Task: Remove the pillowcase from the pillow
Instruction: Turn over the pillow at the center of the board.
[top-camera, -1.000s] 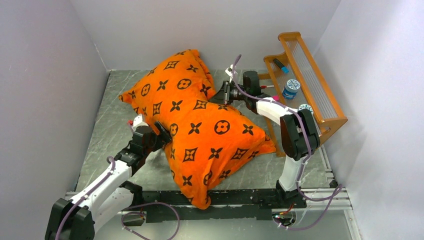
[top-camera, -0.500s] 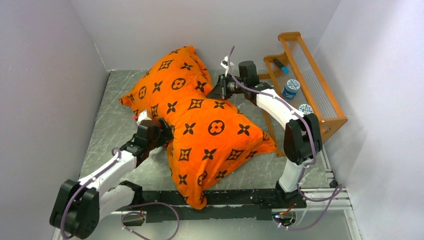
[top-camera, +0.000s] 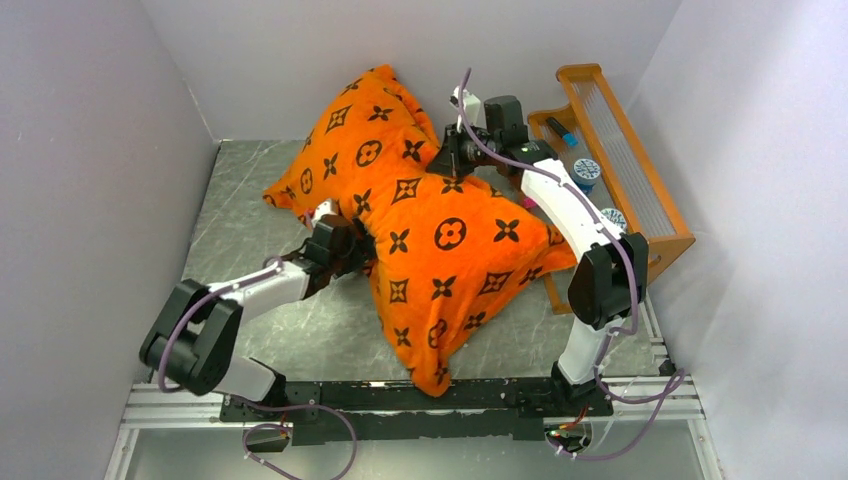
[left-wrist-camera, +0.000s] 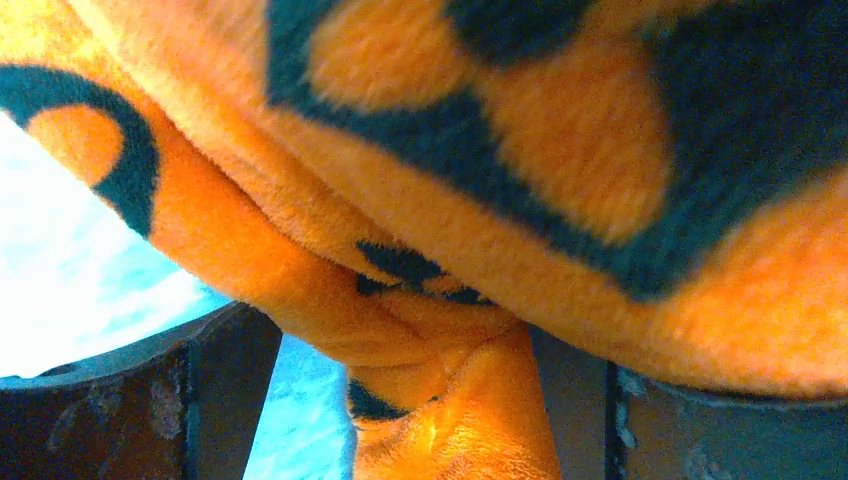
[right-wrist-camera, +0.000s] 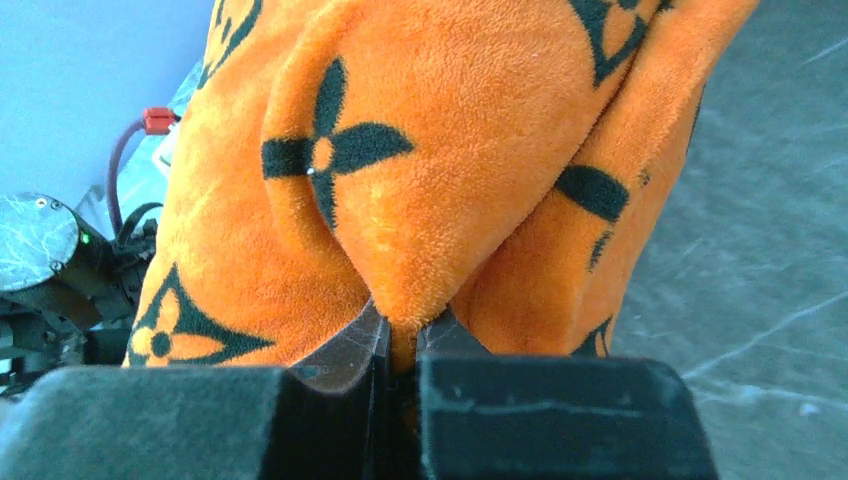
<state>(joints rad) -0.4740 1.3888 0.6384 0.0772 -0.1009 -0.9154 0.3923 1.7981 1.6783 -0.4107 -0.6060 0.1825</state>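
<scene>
Grey marbled worktop (top-camera: 240, 195), fuzzy orange brown-monogram pillowcase (top-camera: 440, 240): right pincer (right-wrist-camera: 400, 348) pinching fold, left pincer (left-wrist-camera: 440, 420) spread wide around fabric.

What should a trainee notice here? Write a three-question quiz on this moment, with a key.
1. True or false: the right gripper is shut on a fold of the pillowcase.
2. Pick one. The left gripper is: A) shut on cloth; B) wide open with fabric between its fingers; C) out of every view.
3. Short answer: on which arm's side does the wooden rack stand?

Key: 1 true; 2 B; 3 right.
</scene>
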